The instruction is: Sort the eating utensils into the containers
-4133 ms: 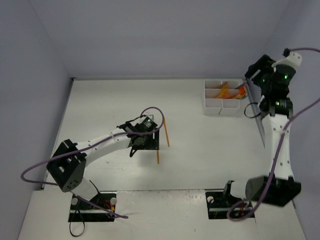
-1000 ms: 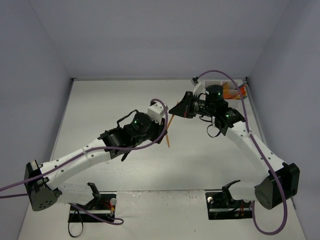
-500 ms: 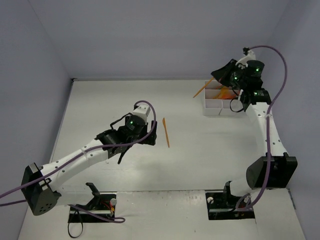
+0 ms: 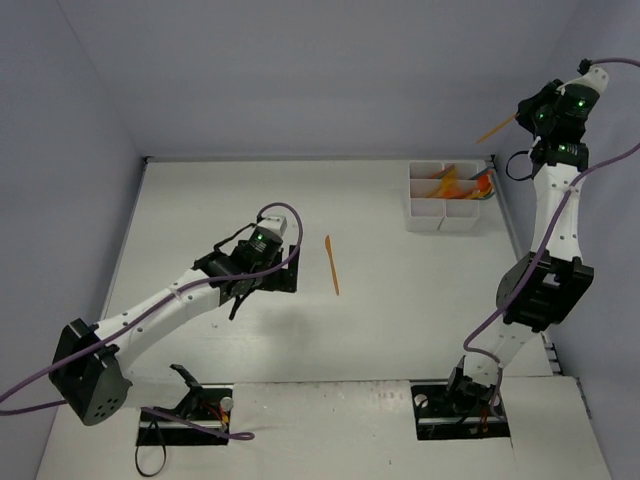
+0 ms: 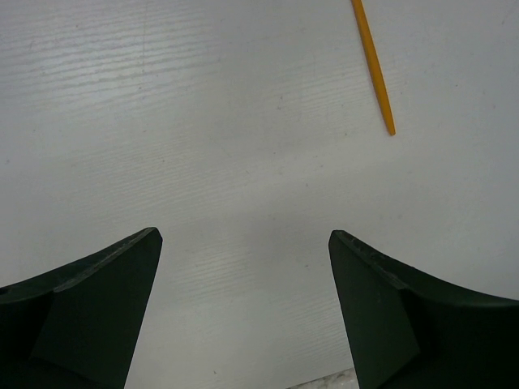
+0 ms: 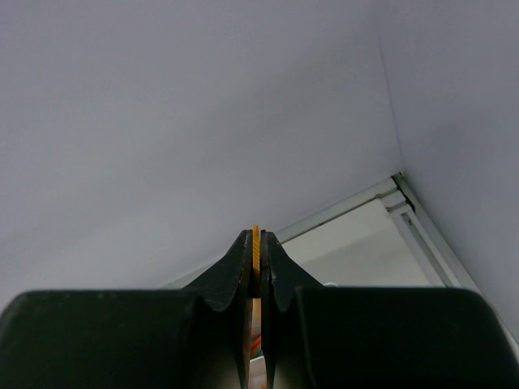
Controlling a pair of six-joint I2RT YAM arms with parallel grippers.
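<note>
Several orange and red utensils (image 4: pixel 462 184) in tray's (image 4: pixel 425 222) far compartments, count unclear; right gripper (image 4: pixel 517 117) clamps an orange utensil (image 4: pixel 495 130) aloft; left gripper (image 5: pixel 243 237) spread wide.

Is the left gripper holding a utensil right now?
No. In the left wrist view the left gripper is open with only table between its fingers, and the orange utensil lies ahead, apart from them.

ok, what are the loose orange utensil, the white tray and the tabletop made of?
The loose orange utensil looks like plastic: thin, uniform colour, matte. The white tray is probably plastic too: thin walls, even white. The tabletop may be painted or laminated board: faint grain-like streaks, low sheen.
</note>
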